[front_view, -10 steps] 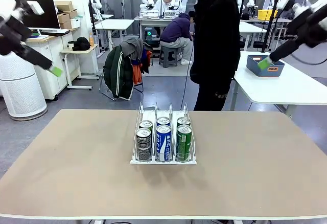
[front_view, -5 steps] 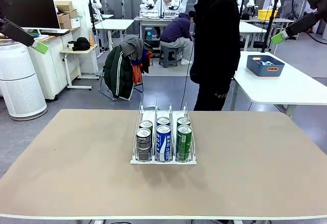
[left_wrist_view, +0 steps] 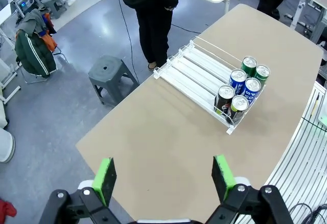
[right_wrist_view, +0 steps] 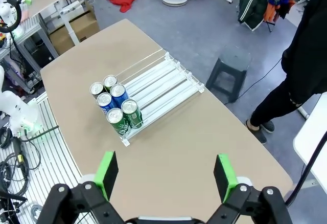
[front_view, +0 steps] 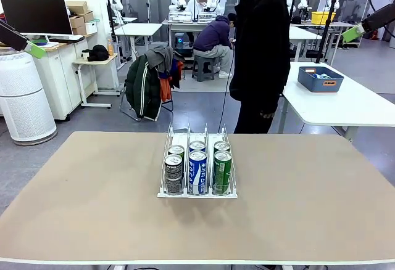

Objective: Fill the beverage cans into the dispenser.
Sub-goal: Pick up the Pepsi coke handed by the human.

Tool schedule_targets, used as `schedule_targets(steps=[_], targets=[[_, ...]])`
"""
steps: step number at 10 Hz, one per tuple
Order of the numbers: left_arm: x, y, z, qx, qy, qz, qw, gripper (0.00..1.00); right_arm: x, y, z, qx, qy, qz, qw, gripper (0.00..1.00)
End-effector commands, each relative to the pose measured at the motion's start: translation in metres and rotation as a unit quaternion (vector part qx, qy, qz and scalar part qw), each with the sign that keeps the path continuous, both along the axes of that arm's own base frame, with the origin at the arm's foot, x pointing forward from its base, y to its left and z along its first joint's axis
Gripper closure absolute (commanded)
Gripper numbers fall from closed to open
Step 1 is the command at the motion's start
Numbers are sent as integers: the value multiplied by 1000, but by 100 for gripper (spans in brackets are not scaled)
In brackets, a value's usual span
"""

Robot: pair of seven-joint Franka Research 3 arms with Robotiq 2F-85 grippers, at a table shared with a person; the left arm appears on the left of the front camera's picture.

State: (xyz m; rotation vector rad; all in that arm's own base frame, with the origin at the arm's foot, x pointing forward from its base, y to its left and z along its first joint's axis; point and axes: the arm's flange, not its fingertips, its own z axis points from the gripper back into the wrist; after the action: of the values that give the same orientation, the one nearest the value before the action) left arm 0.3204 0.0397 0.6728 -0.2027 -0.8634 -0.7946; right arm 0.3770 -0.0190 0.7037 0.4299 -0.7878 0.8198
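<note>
Hovering high above bench (front_view: 92, 190), left end effector (left_wrist_view: 163, 177) and right end effector (right_wrist_view: 165, 172) gape wide, empty. Risk: careless descent knocks six cans (front_view: 197, 170) bunched at rack (front_view: 197, 194) end nearest robot-side bench edge.

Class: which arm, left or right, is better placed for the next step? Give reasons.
Neither clearly: left gripper and right gripper both hang open and empty high above the table; all six cans already sit in the rack.
</note>
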Motion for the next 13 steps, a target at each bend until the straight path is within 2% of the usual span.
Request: schedule_targets(steps=[1,3,4,5,7,9,11,13], targets=[[2,-1,0,-5,4,6,1000,0,3,4,-3,3,4,6,1000,0],[0,-1,0,-1,0,0,1000,0,1,0,-1,0,1,0,1000,0],[-3,6,10,16,-4,-29,999,0,3,0,9,-2,-19,19,1000,0],[-2,13,28,1,6,-57,998,0,12,-4,25,-11,-49,46,998,0],[0,28,48,-10,18,-72,997,0,23,-16,47,-35,-107,57,992,0],[-5,36,59,8,10,-61,998,0,20,-28,73,-51,-143,23,988,0],[0,44,63,25,2,-37,999,0,24,-36,88,-51,-154,8,987,0],[1,48,64,17,7,-39,999,0,28,-42,89,-42,-145,3,989,0]])
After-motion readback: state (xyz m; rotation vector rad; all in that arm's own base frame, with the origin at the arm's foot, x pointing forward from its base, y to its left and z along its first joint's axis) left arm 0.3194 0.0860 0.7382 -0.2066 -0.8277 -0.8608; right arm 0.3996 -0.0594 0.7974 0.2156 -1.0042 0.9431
